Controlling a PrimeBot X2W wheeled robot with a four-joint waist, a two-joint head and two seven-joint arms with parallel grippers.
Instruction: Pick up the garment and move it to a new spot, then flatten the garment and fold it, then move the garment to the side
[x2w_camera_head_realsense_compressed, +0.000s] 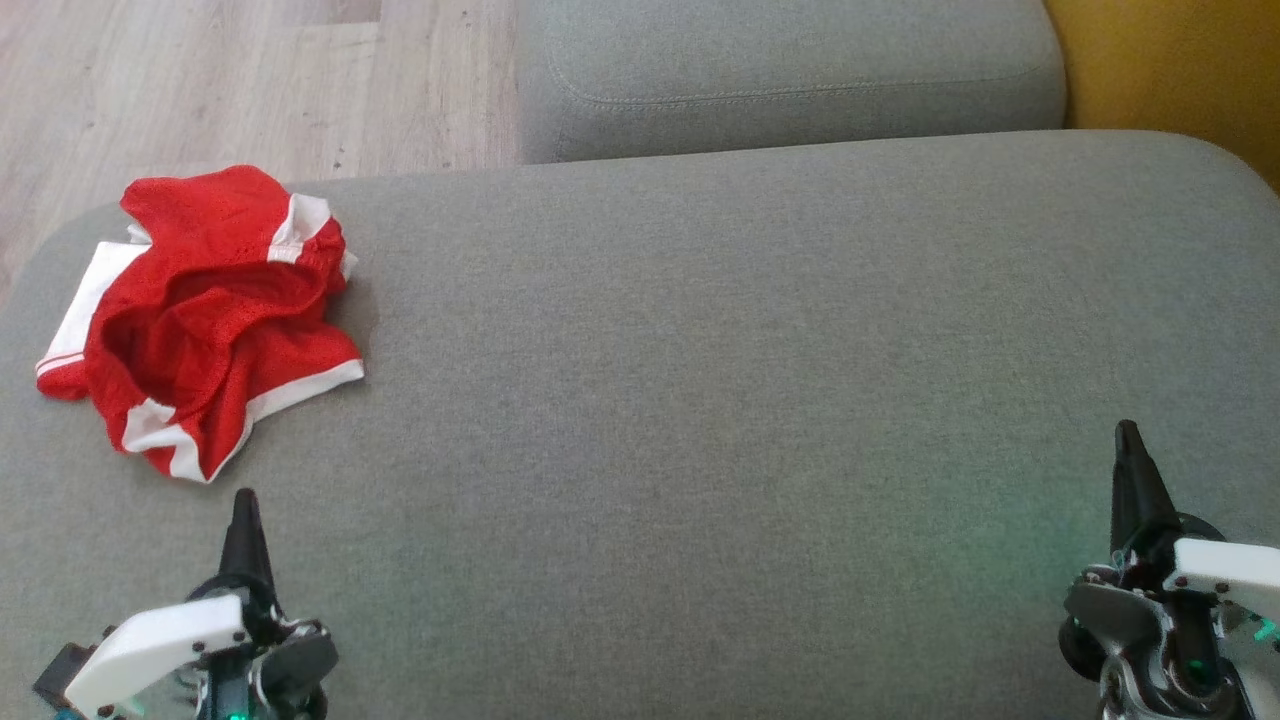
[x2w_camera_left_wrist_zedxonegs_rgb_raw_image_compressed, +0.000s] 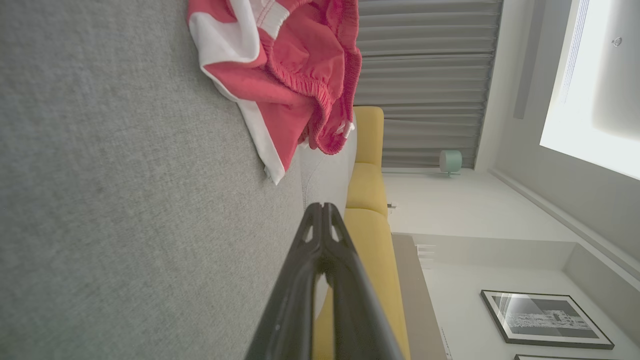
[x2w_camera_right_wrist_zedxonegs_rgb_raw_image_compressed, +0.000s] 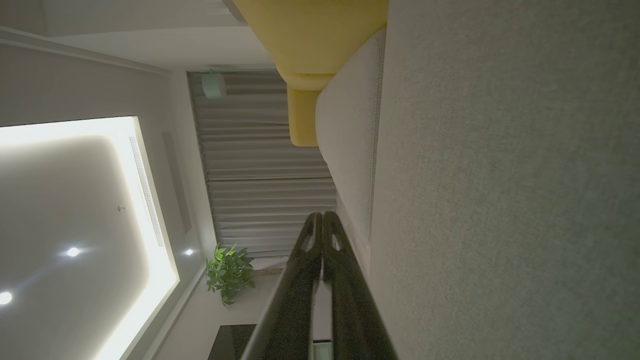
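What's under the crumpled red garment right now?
The crumpled red-and-white mesh garment lies on the grey fabric sofa cushion, which shows around all but its far side. Anything beneath its folds is covered.

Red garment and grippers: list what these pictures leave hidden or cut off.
Red garment: head view, underside and inner layers hidden by its own bunched folds; left wrist view, cut off by the top edge.
Left gripper and right gripper: head view, arms cut off by the bottom edge.
Framed picture: left wrist view, too small to make out.
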